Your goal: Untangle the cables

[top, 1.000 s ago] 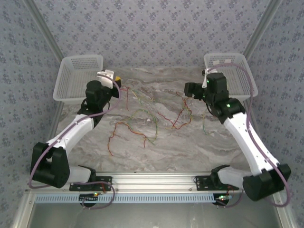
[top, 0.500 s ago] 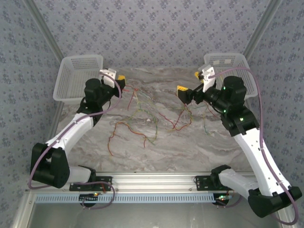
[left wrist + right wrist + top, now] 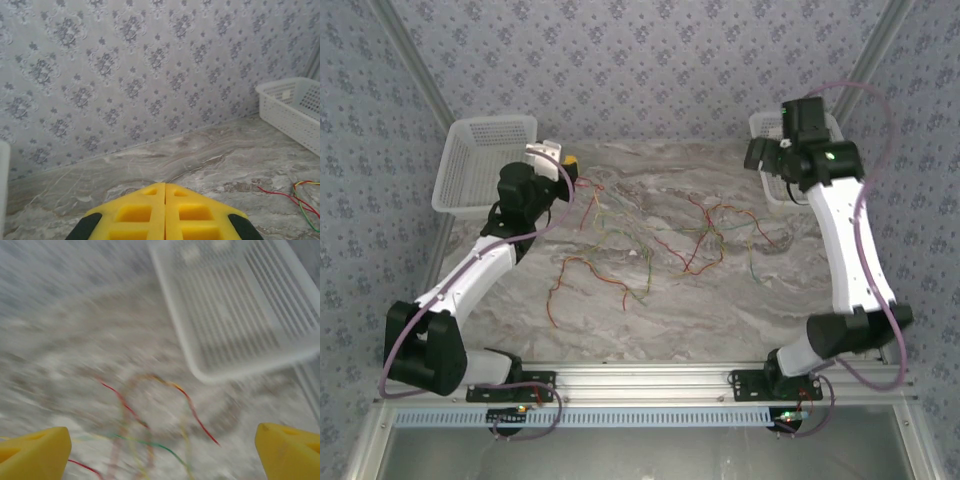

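Lying loose on the marbled desk (image 3: 670, 320), the cables (image 3: 705, 235) are spreading leftward from the right-hand white basket (image 3: 240, 315) in wavy red, yellow, green and orange strands, some crossing one another near that basket, others trailing well apart from it. Right gripper (image 3: 160, 460) is hovering raised just beside the basket, above the nearest strands, jaws standing wide apart and gripping nothing; its wrist view is coming through blurred. Left gripper (image 3: 165, 212) is sitting well apart from the basket, across the desk, yellow fingers (image 3: 135, 215) pressing flat together, closed; cannot tell whether a strand is caught between them.
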